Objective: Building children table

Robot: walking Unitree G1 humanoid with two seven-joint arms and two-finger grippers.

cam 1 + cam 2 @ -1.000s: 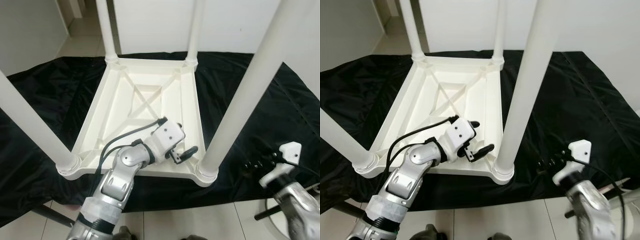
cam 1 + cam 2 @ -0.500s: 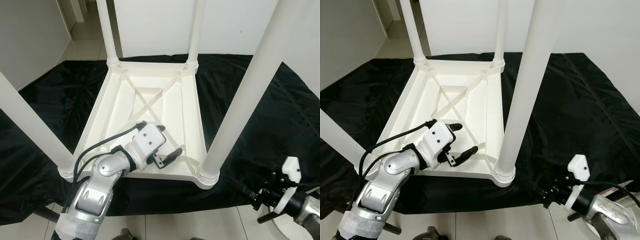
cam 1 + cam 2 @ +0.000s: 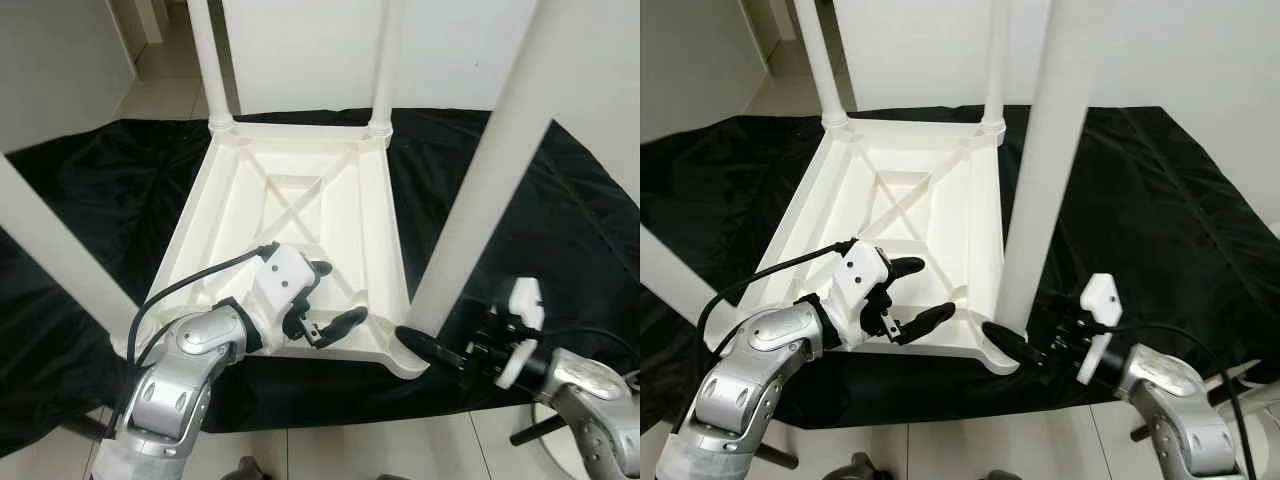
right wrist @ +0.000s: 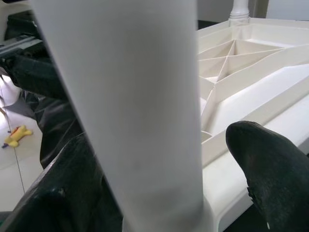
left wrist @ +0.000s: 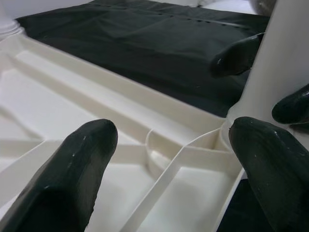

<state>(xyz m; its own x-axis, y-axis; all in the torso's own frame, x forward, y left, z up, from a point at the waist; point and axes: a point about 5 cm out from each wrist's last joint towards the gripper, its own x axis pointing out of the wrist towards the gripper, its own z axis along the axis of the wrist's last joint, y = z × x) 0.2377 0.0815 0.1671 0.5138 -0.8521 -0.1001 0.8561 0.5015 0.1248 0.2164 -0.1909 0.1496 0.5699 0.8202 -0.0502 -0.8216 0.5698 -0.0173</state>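
Left gripper (image 3: 330, 322), fingers spread, hovers inside the near rim of the upturned white table (image 3: 290, 210) on the black sheet (image 3: 90, 210). Right gripper (image 3: 1015, 345) reaches the near right leg (image 3: 1040, 190) at its socket. Left wrist view: fingertips (image 5: 72, 169) apart over stiff ribs. Right wrist view: fingers (image 4: 270, 164) straddle the leg (image 4: 140, 96), unclamped. Judged light, rigid, slippery plastic; grip low, near the socket.

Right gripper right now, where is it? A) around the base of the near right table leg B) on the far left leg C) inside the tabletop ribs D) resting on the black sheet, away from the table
A: the right gripper has its jaws open on either side of the near right leg just above the corner socket of the upturned table.
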